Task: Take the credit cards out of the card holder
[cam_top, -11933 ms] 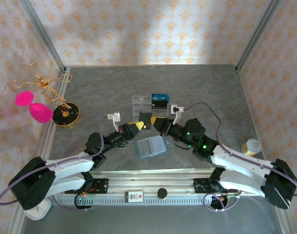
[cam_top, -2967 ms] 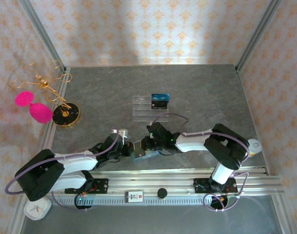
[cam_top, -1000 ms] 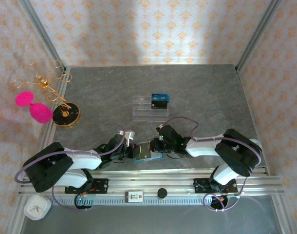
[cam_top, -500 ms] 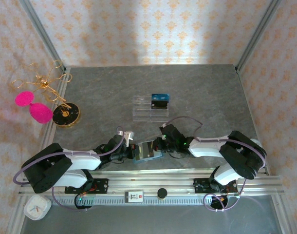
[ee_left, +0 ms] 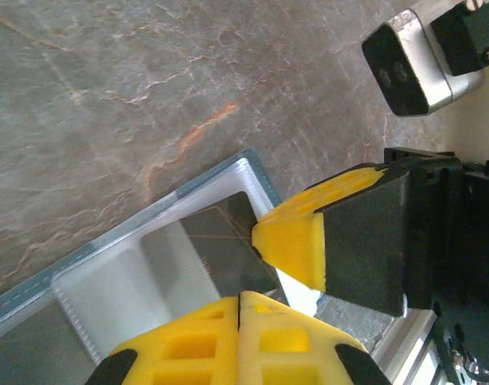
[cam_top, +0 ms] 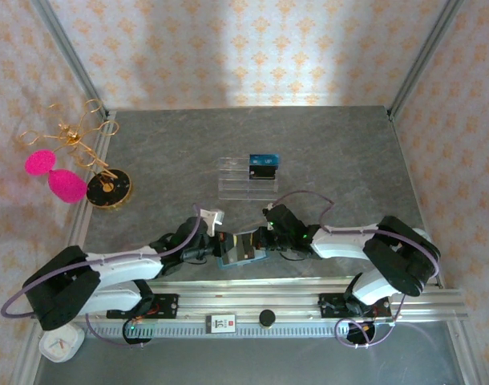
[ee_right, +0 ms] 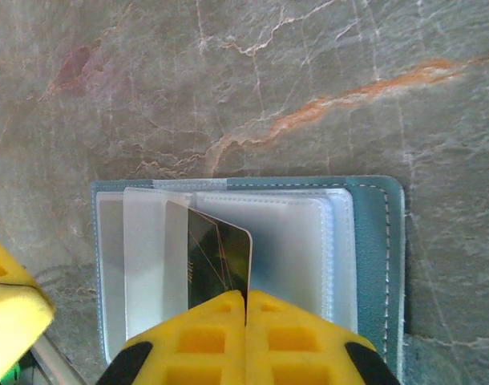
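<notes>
R wrist cam: we see right gripper [ee_right: 246,297] pinching credit card [ee_right: 220,253] in card holder [ee_right: 381,241]. L cam: left gripper [ee_left: 239,298] closed tight over lining [ee_left: 108,281].

Table [cam_top: 341,152], far half: open grey surface, passable on every side of the clear acrylic stand [cam_top: 246,178] at centre. Left edge: gold wire ornament [cam_top: 68,144] on a round black base [cam_top: 108,190], crowding that side. Near centre: card holder [cam_top: 240,249] lying open, hemmed between the left gripper [cam_top: 220,243] and right gripper [cam_top: 259,239], both closed, tips just beside each other over it. Right near corner: pale-lidded jar [cam_top: 421,235] against the right arm. Near edge: rail [cam_top: 260,298] spanning the width.
</notes>
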Tool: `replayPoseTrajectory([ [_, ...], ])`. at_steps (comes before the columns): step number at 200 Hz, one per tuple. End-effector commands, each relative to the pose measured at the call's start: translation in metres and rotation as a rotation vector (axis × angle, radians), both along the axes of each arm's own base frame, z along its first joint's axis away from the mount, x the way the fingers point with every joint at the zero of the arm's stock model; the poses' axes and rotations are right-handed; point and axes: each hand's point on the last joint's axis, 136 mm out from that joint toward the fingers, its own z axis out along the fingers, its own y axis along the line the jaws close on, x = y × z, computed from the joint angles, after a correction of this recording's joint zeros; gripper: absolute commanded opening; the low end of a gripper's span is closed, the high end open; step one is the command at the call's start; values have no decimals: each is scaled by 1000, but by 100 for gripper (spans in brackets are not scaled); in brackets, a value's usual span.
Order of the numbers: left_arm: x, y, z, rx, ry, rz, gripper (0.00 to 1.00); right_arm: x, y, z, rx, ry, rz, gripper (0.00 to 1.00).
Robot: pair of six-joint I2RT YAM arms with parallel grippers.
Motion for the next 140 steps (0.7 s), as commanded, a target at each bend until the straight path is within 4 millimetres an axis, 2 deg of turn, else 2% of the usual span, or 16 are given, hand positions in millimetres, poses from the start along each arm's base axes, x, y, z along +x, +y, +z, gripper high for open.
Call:
replayPoseTrajectory([
  [1, -1, -7, 1, -14, -4, -26, 8, 11, -2, 25, -8, -86, -5, 0],
  [37, 3, 0, 14, -46, -44, 1, 20, 19, -22, 43, -61, -148, -47, 0],
  [61, 7, 1, 43, -146, -122, -3, 29, 24, -28, 57, -39, -178, -58, 0],
  [87, 5, 4, 72, -238, -216, -30, 41, 26, -16, 89, 46, -249, -18, 0],
  [91, 4, 4, 76, -255, -229, -35, 42, 25, -14, 102, 77, -275, -8, 0],
  [113, -4, 6, 102, -387, -306, -70, 51, 21, 1, 136, 200, -330, 52, 0],
  [140, -12, 9, 124, -495, -363, -98, 53, 14, 12, 177, 338, -405, 106, 0],
])
